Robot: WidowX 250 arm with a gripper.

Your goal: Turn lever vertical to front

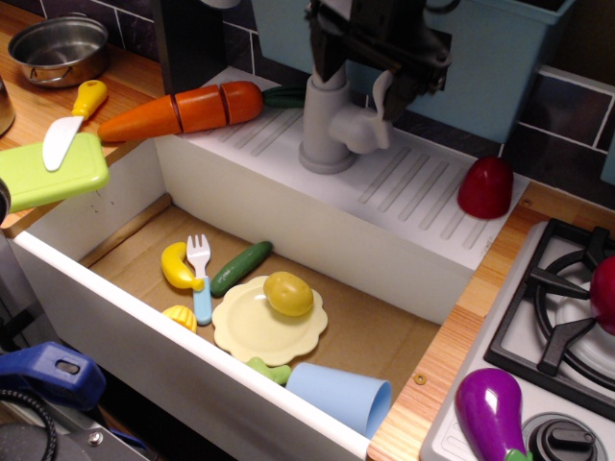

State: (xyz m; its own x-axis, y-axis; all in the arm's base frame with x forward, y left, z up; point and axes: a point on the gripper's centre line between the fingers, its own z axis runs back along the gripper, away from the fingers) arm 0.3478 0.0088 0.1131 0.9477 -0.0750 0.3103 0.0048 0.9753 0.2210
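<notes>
The claw (380, 53) hung above the upright lever (383, 96), its jaw state unclear; it needed a square grip before swinging forward.

Light grey is shown on the lever (383, 97) and faucet (328, 130), black on the gripper (377, 43), white with ribbed grooves on the drainboard (413, 187). Orange is seen on the carrot (183, 110), dark red on the dome (485, 186), purple on the eggplant (490, 411). Pale yellow is noted on the plate (245, 331), light blue on the cup (338, 395), lime green on the cutting board (53, 173).
</notes>
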